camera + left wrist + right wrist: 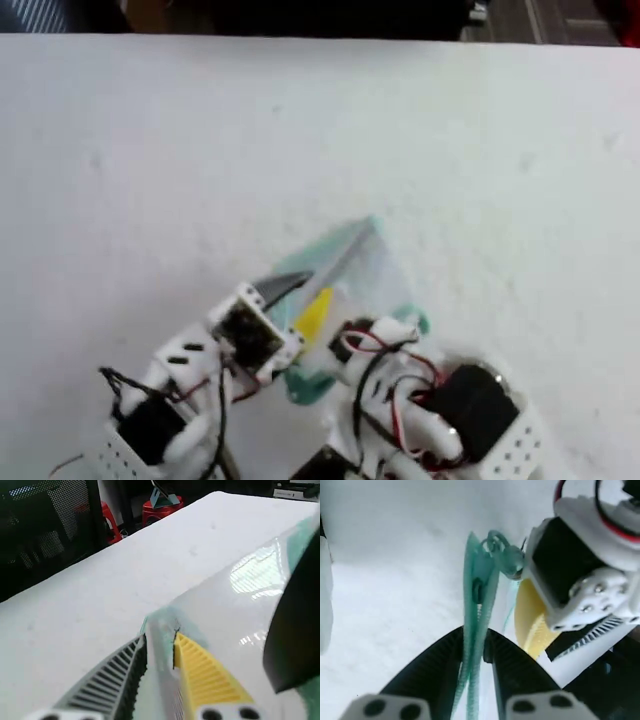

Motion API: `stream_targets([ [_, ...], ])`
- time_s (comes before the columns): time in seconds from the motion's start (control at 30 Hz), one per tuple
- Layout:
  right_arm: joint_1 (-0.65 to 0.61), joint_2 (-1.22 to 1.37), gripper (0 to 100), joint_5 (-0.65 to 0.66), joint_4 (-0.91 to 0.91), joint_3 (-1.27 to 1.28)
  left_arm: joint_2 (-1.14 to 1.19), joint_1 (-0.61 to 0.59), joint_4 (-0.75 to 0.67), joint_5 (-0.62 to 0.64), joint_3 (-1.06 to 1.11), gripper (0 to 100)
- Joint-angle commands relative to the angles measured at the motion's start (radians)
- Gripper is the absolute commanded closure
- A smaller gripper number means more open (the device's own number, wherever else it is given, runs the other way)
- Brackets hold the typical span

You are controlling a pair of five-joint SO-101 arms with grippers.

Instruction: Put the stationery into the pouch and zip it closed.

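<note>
Our right jaws pinch the green zip band of the pouch [478, 580], close to the zip pull [506, 556]; our left jaws, grey and yellow, stand open over the pouch's edge nearby. The pouch lies on the worktop [200, 150] just ahead of both arms. Should the right grip slip on that thin film, we judge the band could buckle and jam the zip.

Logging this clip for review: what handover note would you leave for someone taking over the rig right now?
Left gripper: open over the pouch edge.
Right gripper: shut on the pouch's teal zip band, with the slider beyond its fingertips.
The pouch lies on the table between the arms.
Done: pouch held from one side.
Left: check the stationery is inside (cannot tell), then finish zipping.
</note>
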Motion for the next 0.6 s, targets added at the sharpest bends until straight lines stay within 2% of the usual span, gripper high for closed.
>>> stream_targets([
  [0.0, -0.005, -0.081, 98.1, 0.009, 0.025, -0.015, 0.002, 0.028, 0.055, -0.031, -0.005, 88],
  [0.17, 0.084, -0.074, 98.1, -0.071, -0.01, -0.08, 0.001, 0.074, 0.199, -0.031, -0.087, 88],
  [0.33, 0.159, -0.012, 98.1, -0.091, -0.035, -0.091, 0.001, 0.079, 0.31, -0.026, -0.206, 88],
  [0.57, 0.213, 0.01, 98.1, -0.198, -0.088, -0.091, -0.001, -0.051, 0.318, -0.025, -0.222, 88],
])
